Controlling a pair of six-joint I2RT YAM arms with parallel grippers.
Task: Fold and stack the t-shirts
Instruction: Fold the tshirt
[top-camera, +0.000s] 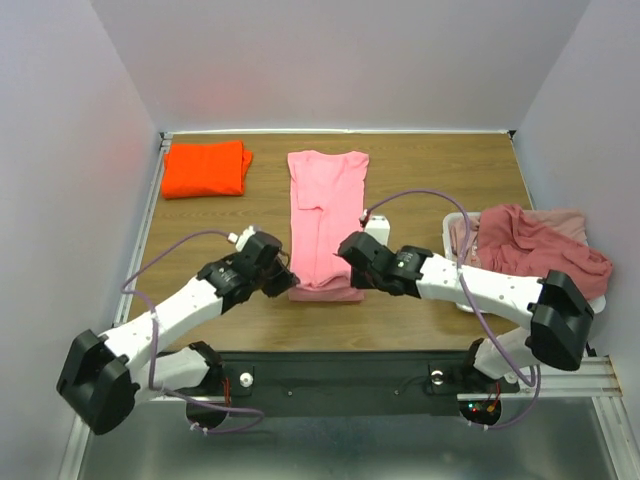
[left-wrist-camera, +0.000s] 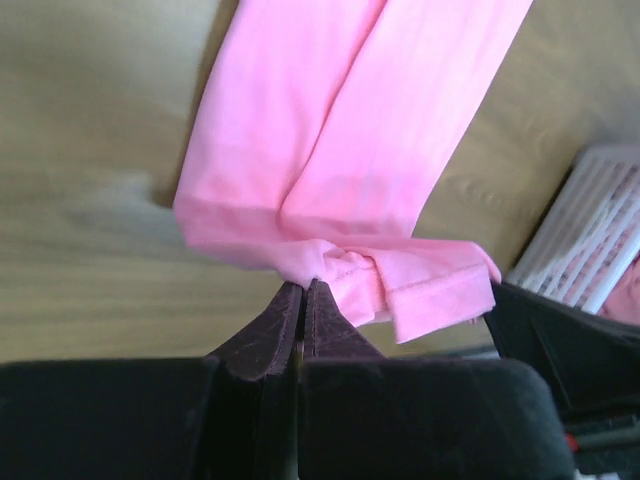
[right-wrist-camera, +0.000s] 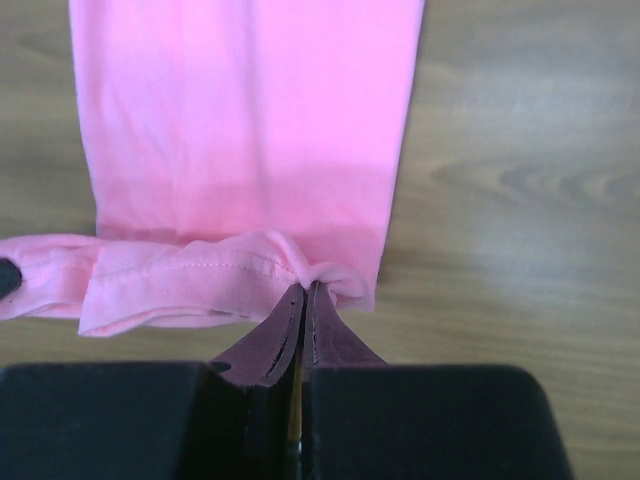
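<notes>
**Pink t-shirt: both grippers pinching the near hem**

The light pink t-shirt (top-camera: 325, 205) is lying in the middle of the table (top-camera: 440, 170). It is folded into a long narrow strip running from the far edge toward the near edge, with the collar end pointing away from you. Its hem is sitting at the near end, and that is where you are working.

Your left gripper (left-wrist-camera: 303, 285) is clamping the hem's left corner. In the left wrist view the dark fingers are pressing together with a bunched knot of pink cloth caught at their tips. Your right gripper (right-wrist-camera: 305, 288) is doing the same at the hem's right corner, jaws closed on a small pucker of fabric. From there the stitched hem band is trailing off to the left. Between the two pinches the hem band is curling over on itself, while the strip beyond it is lying flat on the wood.

The orange t-shirt (top-camera: 205, 168) is lying folded in the far left corner of the table, well apart from the pink one. At the right edge the dusty rose and pale pink t-shirts (top-camera: 540, 250) are lying in a crumpled heap. They are filling the white tray (left-wrist-camera: 600, 230) and spilling over it.
</notes>
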